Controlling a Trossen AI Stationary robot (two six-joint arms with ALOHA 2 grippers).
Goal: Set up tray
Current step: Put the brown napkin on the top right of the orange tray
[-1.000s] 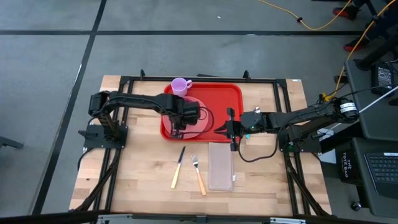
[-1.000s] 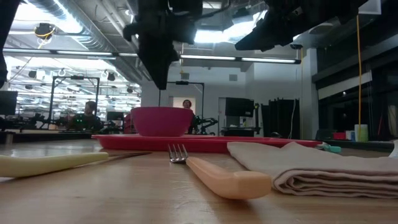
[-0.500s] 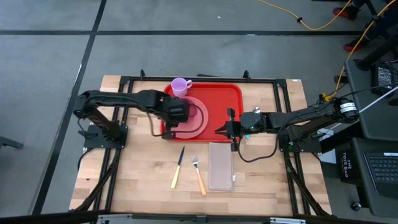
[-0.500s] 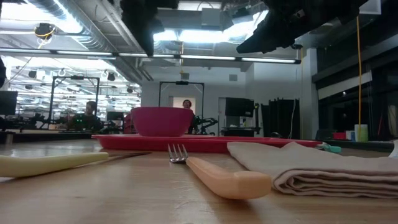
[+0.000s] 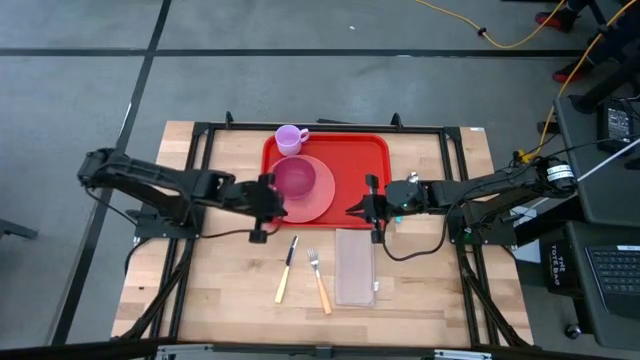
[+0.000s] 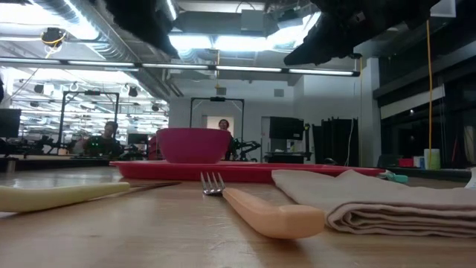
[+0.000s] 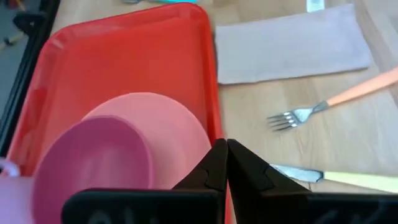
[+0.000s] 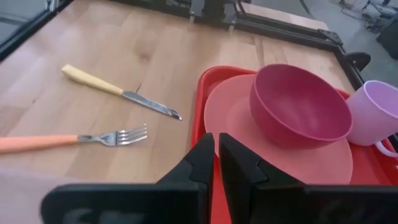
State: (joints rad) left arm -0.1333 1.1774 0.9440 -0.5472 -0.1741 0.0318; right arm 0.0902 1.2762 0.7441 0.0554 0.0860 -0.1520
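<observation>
Since the tray (image 5: pixel 355 170) is rigid red plastic with a raised rim, it should handle stiff, light and a bit slick — best pinched at the rim. It sits at the far middle of the table (image 5: pixel 220 290), carrying plate (image 5: pixel 318 200), bowl (image 5: pixel 294 179) and cup (image 5: pixel 290 139). Left gripper (image 5: pixel 272 205) hovers at its near-left corner, fingers together, empty; right gripper (image 5: pixel 372 208) at its near-right edge, fingers nearly together — empty too.
</observation>
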